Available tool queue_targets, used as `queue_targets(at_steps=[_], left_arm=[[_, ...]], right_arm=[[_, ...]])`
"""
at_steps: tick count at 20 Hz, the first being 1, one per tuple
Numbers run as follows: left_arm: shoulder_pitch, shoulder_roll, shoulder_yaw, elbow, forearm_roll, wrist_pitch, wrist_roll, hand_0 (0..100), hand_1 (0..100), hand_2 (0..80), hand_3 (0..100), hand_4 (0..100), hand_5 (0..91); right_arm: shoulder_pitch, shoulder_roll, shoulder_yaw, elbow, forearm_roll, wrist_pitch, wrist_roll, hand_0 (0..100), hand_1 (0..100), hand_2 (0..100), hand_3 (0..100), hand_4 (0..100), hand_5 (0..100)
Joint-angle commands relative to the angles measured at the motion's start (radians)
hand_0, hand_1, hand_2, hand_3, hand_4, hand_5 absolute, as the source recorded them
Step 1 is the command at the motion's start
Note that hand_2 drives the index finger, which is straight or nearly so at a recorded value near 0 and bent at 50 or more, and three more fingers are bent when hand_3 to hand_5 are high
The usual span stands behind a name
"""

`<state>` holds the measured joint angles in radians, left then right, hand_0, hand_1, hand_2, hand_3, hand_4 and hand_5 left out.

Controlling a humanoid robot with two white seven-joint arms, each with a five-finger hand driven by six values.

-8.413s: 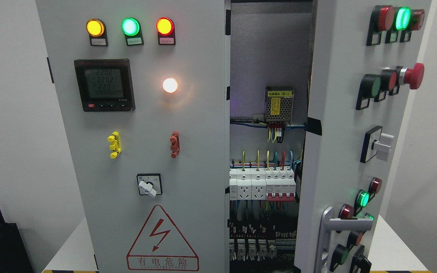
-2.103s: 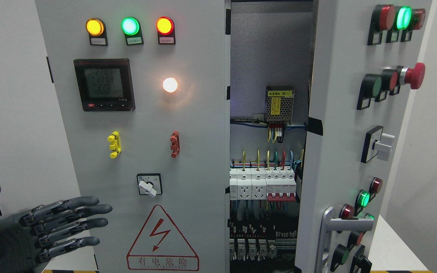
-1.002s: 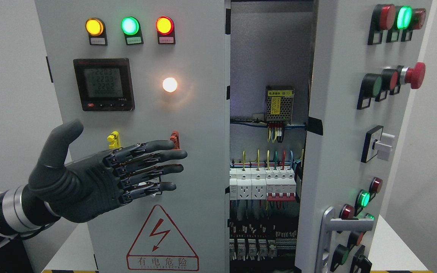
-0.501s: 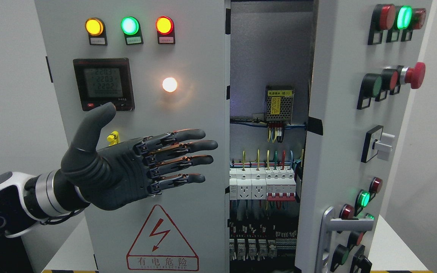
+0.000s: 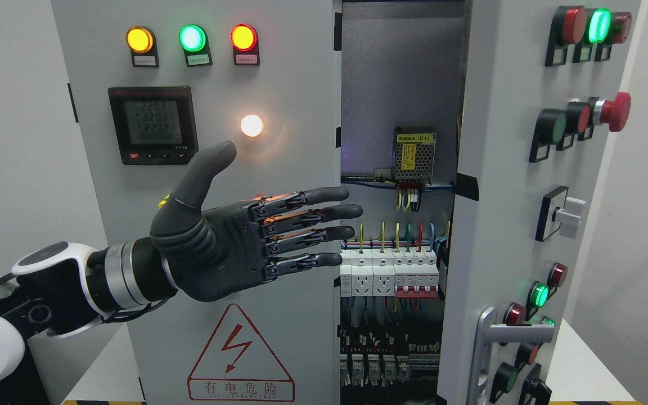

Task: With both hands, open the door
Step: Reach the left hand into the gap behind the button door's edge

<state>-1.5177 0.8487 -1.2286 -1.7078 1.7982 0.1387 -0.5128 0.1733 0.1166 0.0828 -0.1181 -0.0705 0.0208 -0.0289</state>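
Observation:
A grey electrical cabinet fills the view. Its left door [image 5: 211, 349] is closed and faces me, carrying lamps, a meter and a warning triangle. The right door [image 5: 498, 225] is swung partly outward, leaving a gap that shows wiring and breakers [image 5: 391, 270]. A silver handle [image 5: 490, 334] sits low on the right door. My left hand [image 5: 262, 230] is dark grey, flat, thumb up, fingers straight and spread, holding nothing. Its fingertips [image 5: 352, 212] reach just past the left door's right edge into the gap. No right hand shows.
A white table top [image 5: 583, 360] carries the cabinet. A yellow-and-black hazard strip [image 5: 99, 402] runs along the table's front edge. Buttons and a red mushroom stop [image 5: 616, 111] stick out from the right door. White walls stand on both sides.
My left hand came in from the lower left, rose and swept rightward across the left door; its fingertips now overlap the gap. Both doors have stayed put.

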Motion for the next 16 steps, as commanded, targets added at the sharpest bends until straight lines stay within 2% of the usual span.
queue_targets(at_steps=[1,6,14,16], left_arm=[[-0.055,-0.095,-0.132,0.01,0.041,-0.013,0.014,0,0,0.0,0,3,0.0],[-0.052,-0.151,-0.132,0.011,0.041,-0.042,0.085,0,0,0.0,0,3,0.0],[-0.061,-0.226,-0.129,0.011,0.041,-0.044,0.096,0,0,0.0,0,3,0.0],[-0.061,-0.247,-0.127,0.011,0.039,-0.053,0.112,0,0,0.0,0,3,0.0]], right_arm=[[0.0,0.0,0.0,0.0,0.0,0.001,0.0,0,0,0,0,0,0],[0.0,0.0,0.0,0.0,0.0,0.001,0.001,0,0,0,0,0,0],[0.0,0.0,0.0,0.0,0.0,0.001,0.0,0,0,0,0,0,0],[0.0,0.0,0.0,0.0,0.0,0.001,0.0,0,0,0,0,0,0]])
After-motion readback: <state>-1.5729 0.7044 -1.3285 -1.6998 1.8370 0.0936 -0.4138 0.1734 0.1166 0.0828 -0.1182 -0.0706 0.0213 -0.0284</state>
